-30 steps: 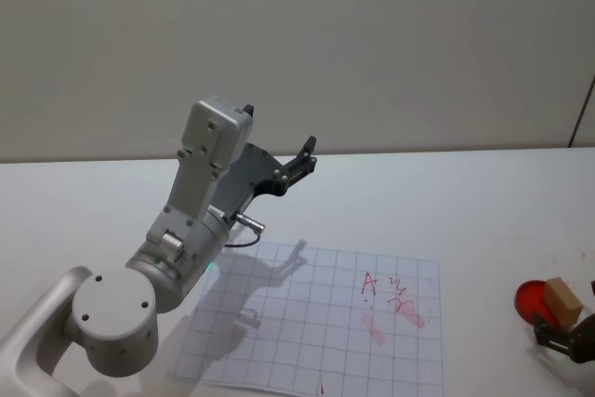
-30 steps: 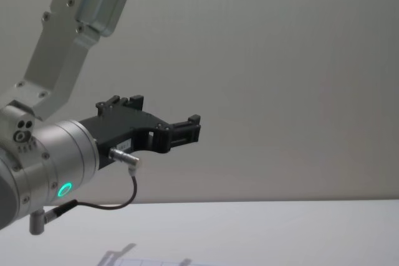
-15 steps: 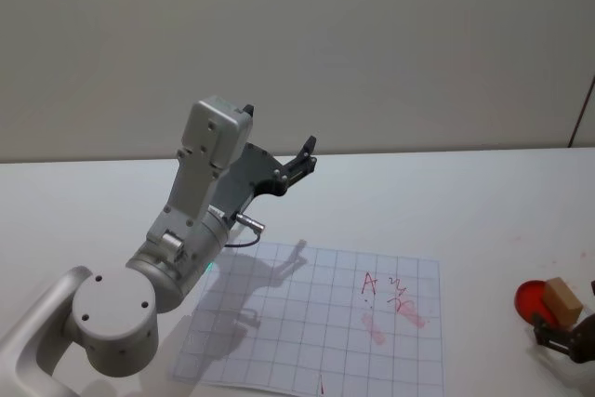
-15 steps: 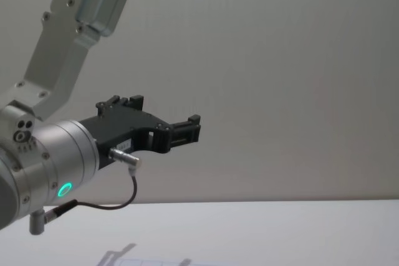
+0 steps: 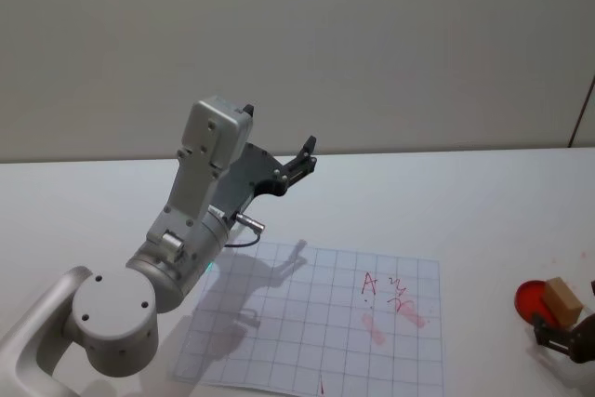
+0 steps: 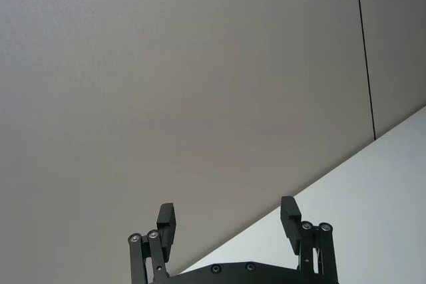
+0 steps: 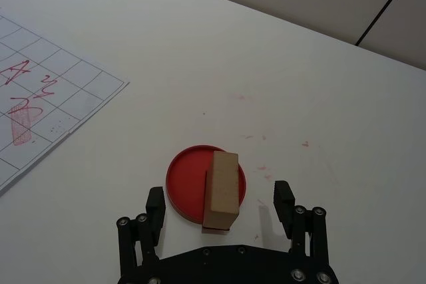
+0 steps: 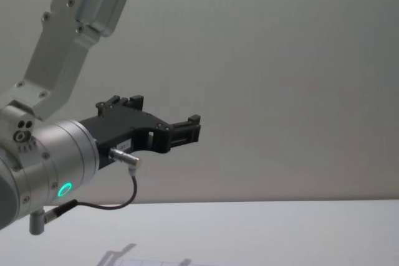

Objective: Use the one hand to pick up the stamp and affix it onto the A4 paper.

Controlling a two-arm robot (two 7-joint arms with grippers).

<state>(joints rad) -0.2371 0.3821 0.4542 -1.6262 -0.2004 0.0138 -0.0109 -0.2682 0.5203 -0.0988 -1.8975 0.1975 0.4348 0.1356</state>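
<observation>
Right pincer point(image 7: 220, 212) open around stamp point(image 7: 221, 189), clear of paper point(image 7: 40, 98) edge.

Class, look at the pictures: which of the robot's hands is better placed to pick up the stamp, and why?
The right hand: it is open, right by the stamp on its red pad. The left hand is raised, far off.

A plain grey-beige wall point(image 5: 390, 44) fills the back of the room, meeting the white tabletop point(image 5: 446, 202) along a straight edge. A thin dark vertical seam point(image 5: 581, 113) runs down the wall at the right. The lighting is soft and even, and faint pink smudges point(image 7: 266, 144) mark the tabletop.
</observation>
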